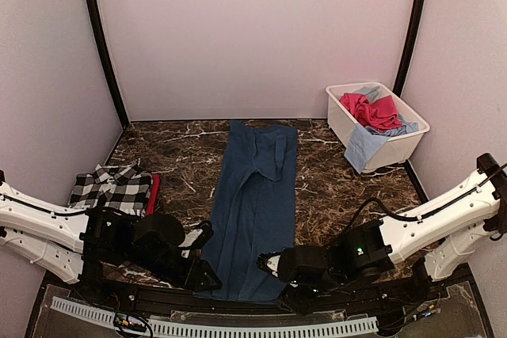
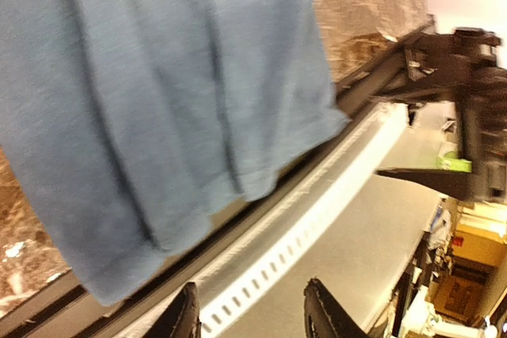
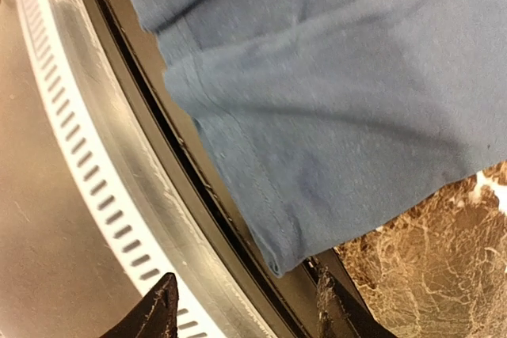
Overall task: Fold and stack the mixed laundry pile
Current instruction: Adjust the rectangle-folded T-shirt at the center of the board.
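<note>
A dark brown, marble-patterned desk [image 1: 333, 187] fills a booth of plain pale walls [image 1: 253, 37], with black poles [image 1: 99, 37] rising at the upper left and upper right of the overhead frame. A navy blue garment [image 1: 255, 203] lies flat in a long strip down the centre of the frame, its lower hem reaching the desk's bottom edge. At centre left sits a black-and-white checked garment [image 1: 111, 187], folded, with a red piece [image 1: 153, 194] touching its right side. At upper right a white plastic tub [image 1: 396, 146] holds a crumpled red garment [image 1: 372, 110], and a light blue piece [image 1: 363, 146] hangs over its front wall.

The left arm [image 1: 40, 219] and right arm [image 1: 444, 211] reach in low from the frame's sides toward the hem's two corners. In the wrist views the left fingers [image 2: 184, 318] and the right fingers [image 3: 154, 314] stand spread apart with nothing between them. The blue hem lies just beyond their tips, and a white perforated strip [image 3: 79, 140] shows through each gap.
</note>
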`<state>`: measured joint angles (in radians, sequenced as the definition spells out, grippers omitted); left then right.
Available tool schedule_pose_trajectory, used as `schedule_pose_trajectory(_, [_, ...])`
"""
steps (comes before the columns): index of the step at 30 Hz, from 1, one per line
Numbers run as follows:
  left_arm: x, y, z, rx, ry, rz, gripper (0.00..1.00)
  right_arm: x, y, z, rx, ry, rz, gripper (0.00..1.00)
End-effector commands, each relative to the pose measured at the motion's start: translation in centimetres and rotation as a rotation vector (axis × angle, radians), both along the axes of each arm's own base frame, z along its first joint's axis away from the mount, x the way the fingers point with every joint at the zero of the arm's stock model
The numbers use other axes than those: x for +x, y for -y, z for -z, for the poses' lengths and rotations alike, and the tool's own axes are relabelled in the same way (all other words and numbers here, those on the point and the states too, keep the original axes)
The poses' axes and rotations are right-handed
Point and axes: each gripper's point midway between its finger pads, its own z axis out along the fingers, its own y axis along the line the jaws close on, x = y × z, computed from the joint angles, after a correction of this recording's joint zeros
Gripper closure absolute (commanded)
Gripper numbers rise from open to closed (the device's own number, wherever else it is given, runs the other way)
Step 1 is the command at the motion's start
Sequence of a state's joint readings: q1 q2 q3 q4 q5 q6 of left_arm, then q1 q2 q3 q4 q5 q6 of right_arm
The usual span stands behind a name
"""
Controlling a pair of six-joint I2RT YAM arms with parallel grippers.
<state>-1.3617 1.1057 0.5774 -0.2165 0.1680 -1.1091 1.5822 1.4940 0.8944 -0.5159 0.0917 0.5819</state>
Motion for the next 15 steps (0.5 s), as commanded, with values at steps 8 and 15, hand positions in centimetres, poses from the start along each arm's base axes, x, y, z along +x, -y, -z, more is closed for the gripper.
schedule_pose_trajectory(8, [1.1, -1.1, 5.2, 0.201, -0.005, -0.081, 0.56, 2.1, -1.9, -4.6, 0.207, -0.04, 0.127, 0.45])
schedule_pose_trajectory(15, [0.9, 2.5, 5.0, 0.184, 0.027, 0.043, 0.54, 5.0, 0.6, -5.2, 0.256, -0.07, 0.244, 0.44])
